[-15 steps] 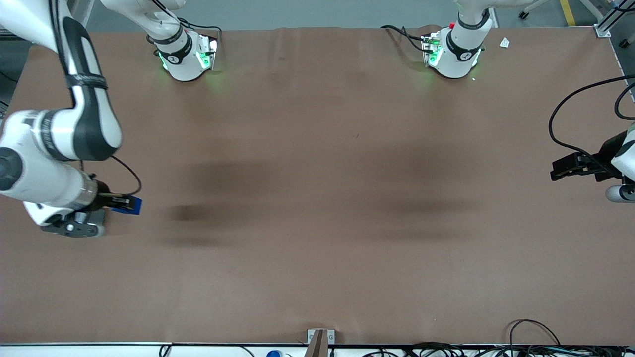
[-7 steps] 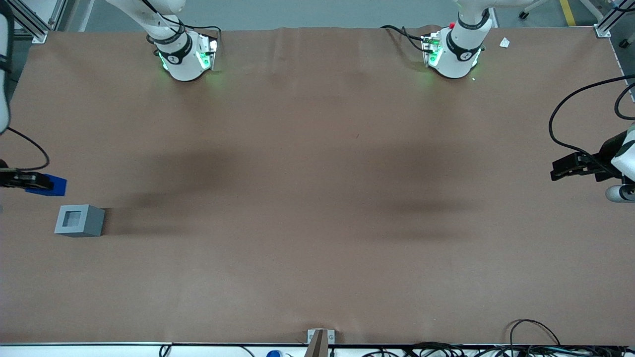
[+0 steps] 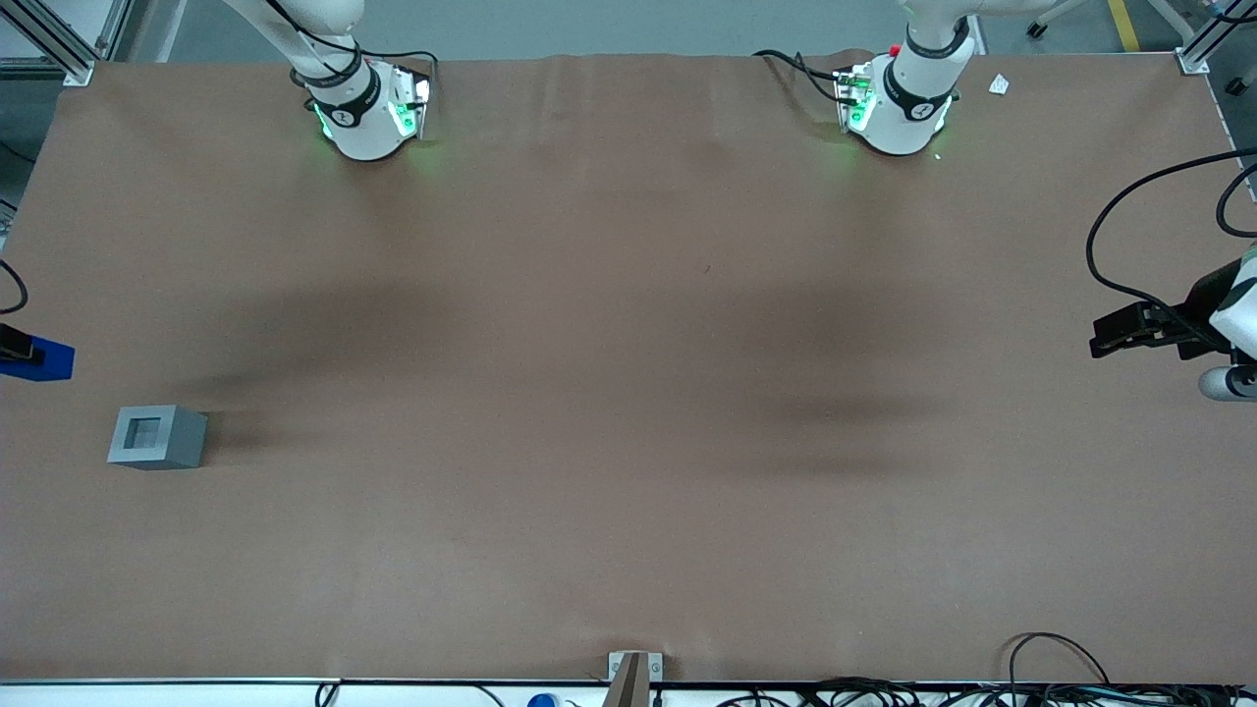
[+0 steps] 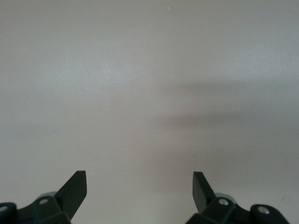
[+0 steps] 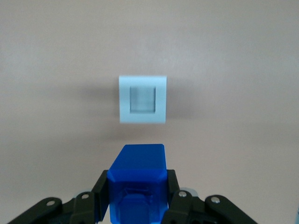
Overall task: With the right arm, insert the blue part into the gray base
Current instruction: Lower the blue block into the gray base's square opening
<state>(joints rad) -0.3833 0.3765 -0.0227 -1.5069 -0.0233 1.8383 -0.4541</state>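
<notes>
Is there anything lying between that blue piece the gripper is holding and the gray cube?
Nothing: in the right wrist view only bare table separates the blue part, clamped in the gripper, from the gray base.

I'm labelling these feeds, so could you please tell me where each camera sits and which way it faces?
Front view: high, looking down on the table; arm bases, gripper at the edge holding the blue part.
Left wrist view: faces bare table; parked fingers only.
Right wrist view: looks down past the part onto the gray base, as seen in front view.
</notes>
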